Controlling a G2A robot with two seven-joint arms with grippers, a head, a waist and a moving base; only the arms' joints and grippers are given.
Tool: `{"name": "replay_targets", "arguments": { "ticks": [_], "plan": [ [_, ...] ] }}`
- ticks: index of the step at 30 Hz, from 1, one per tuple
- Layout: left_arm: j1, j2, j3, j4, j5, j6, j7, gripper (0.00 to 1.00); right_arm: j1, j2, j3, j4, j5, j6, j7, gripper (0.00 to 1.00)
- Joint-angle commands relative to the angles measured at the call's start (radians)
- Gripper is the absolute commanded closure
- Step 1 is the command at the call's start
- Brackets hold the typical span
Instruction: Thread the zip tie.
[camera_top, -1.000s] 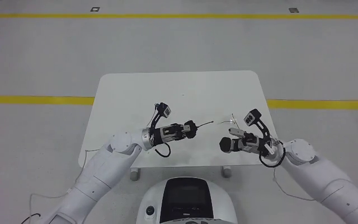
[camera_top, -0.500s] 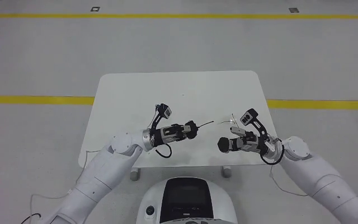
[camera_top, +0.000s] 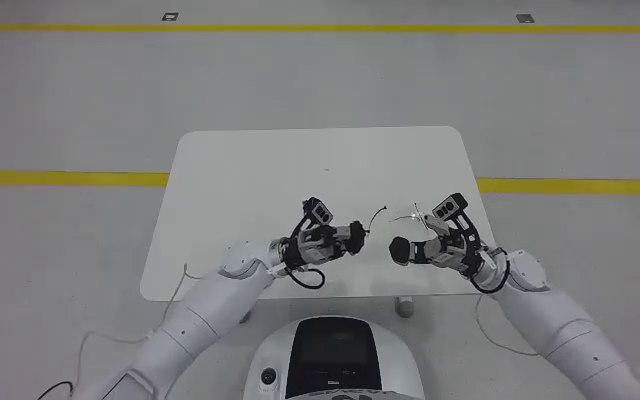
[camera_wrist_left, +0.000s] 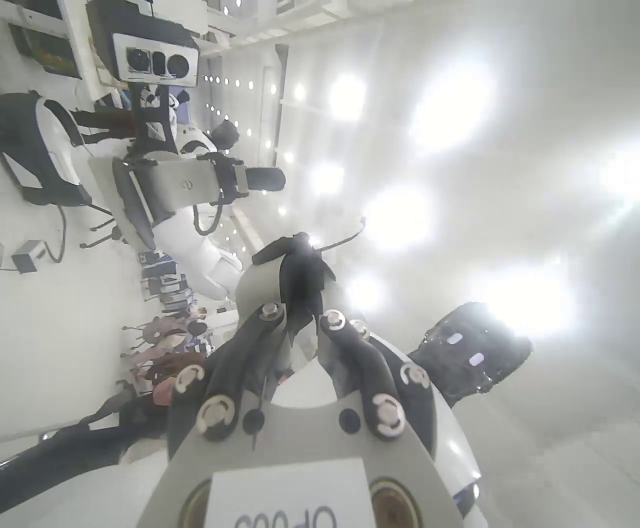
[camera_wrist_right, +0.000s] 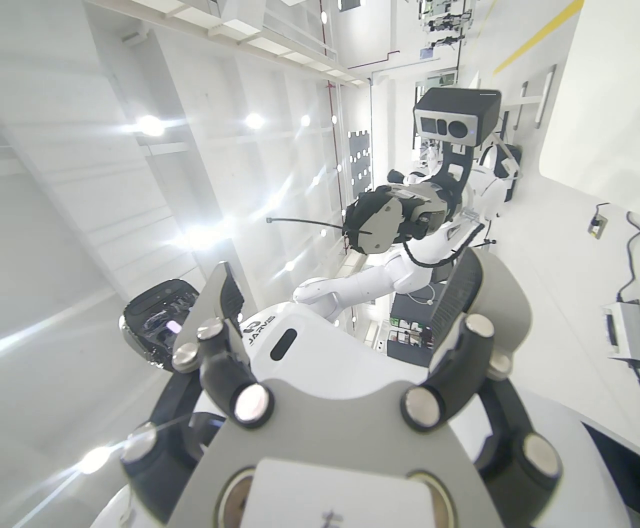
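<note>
**Zip tie (camera_top: 376, 214) pinched in the left gripper (camera_top: 357, 236)**

The thin black zip tie sticks out of the left gripper, whose fingers (camera_wrist_left: 299, 280) are clamped together on one end. Its free end points toward the right gripper (camera_top: 401, 248). That gripper is near but apart from the tie, its fingers (camera_wrist_right: 227, 295) spread wide. Both hover over the near part of the white tabletop (camera_top: 300, 170).

Zip tie (camera_top: 376, 214): plain black.
Left gripper (camera_top: 357, 236): black fingers, grey plate, silver bolts.
Right gripper (camera_top: 399, 248): same black, grey and silver. Pads (camera_wrist_right: 452, 300) dark and ribbed.
Arms (camera_top: 560, 330): white shells, black cables.
Table (camera_top: 300, 170): plain white, unpatterned.
Floor (camera_top: 90, 100): pale grey, crossed by yellow lines (camera_top: 80, 178).
</note>
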Motion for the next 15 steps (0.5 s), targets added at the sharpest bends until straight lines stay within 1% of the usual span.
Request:
{"name": "replay_targets", "arguments": {
  "ticks": [1, 5, 7, 8, 10, 12, 13, 14, 15],
  "plan": [
    [0.001, 0.001, -0.001, -0.001, -0.001, 0.001, -0.001, 1.00, 0.001, 0.001, -0.001, 0.000, -0.002, 0.000, -0.001, 0.00],
    [0.003, 0.000, 0.000, -0.003, -0.003, 0.003, 0.003, 1.00, 0.001, 0.001, -0.001, 0.000, -0.002, 0.000, -0.001, 0.00],
    [0.014, -0.003, 0.006, -0.024, -0.030, 0.023, 0.010, 1.00, -0.002, -0.002, -0.002, -0.011, -0.014, 0.003, -0.023, 0.00],
    [0.016, -0.006, 0.012, -0.026, -0.037, 0.025, 0.012, 1.00, -0.005, -0.005, -0.004, -0.020, -0.023, 0.000, -0.037, 0.00],
    [0.015, -0.014, 0.026, -0.025, -0.038, 0.016, 0.022, 1.00, -0.008, -0.013, -0.011, -0.030, -0.013, 0.000, -0.037, 0.00],
    [0.010, -0.026, 0.046, -0.022, -0.057, -0.003, 0.018, 1.00, -0.006, -0.023, -0.018, -0.029, -0.004, 0.000, -0.026, 0.00],
    [0.007, -0.032, 0.053, -0.015, -0.066, -0.013, 0.015, 1.00, -0.003, -0.028, -0.020, -0.027, 0.001, 0.000, -0.021, 0.00],
    [0.000, -0.039, 0.062, -0.002, -0.064, -0.033, 0.019, 1.00, 0.000, -0.035, -0.021, -0.023, 0.010, 0.000, -0.017, 0.00],
    [-0.006, -0.044, 0.064, 0.005, -0.060, -0.033, 0.025, 1.00, 0.001, -0.040, -0.020, -0.019, 0.019, 0.000, -0.015, 0.00]
  ]
}}
